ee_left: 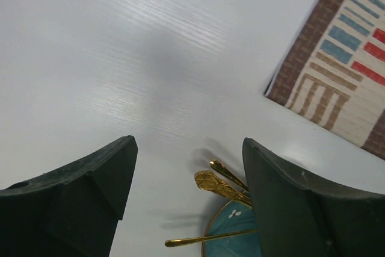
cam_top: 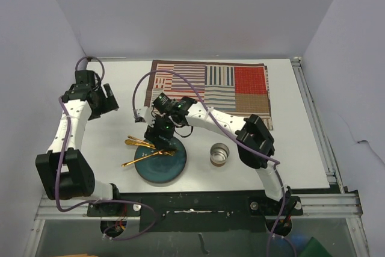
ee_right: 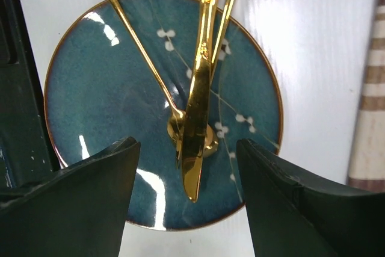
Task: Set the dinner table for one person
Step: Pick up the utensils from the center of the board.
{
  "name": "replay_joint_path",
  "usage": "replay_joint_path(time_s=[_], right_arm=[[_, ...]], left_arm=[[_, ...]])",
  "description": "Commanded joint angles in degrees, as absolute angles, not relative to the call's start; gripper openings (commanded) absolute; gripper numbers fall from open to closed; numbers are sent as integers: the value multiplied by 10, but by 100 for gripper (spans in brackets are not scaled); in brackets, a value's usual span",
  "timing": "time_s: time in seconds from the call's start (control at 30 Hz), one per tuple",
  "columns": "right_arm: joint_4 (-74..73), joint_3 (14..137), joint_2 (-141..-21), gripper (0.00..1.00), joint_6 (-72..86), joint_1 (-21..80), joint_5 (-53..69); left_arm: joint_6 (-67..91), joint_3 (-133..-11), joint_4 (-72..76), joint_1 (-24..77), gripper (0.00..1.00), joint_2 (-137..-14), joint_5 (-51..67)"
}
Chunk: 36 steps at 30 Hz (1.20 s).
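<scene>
Dinner table (cam_top: 301,148): white tabletop with metal rails, everything stands on it; striped patchwork placemat (cam_top: 228,85) lies at its far side, right of centre
Plate (cam_top: 161,174): dark teal, by the near edge, left of centre, off the placemat
Cutlery (cam_top: 143,148): three gold pieces across the plate, handles overhanging its left rim
Cup (cam_top: 219,153): small, metal, upright, just right of the plate
Right gripper (ee_right: 187,148): above the plate, fingers apart, gold knife (ee_right: 195,118) lying below the gap
Left gripper (ee_left: 189,148): over bare tabletop at the left, fingers wide apart, holding nothing
</scene>
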<state>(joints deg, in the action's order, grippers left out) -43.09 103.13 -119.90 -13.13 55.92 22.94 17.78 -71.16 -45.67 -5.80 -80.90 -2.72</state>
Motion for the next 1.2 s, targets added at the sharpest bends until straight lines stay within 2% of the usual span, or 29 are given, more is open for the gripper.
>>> replay_joint_path(time_s=[0.0,0.67,1.17], right_arm=[[-457,1075,-1231,67,-157,561,295],[-473,1152,-1340,67,-162,558,359],[-450,1019,-1282,67,-146,587,344]], left_arm=[[176,-693,-395,-92,71,-829,-11],[176,-670,-375,-99,71,-824,12],[179,-679,-379,-99,71,-804,26]])
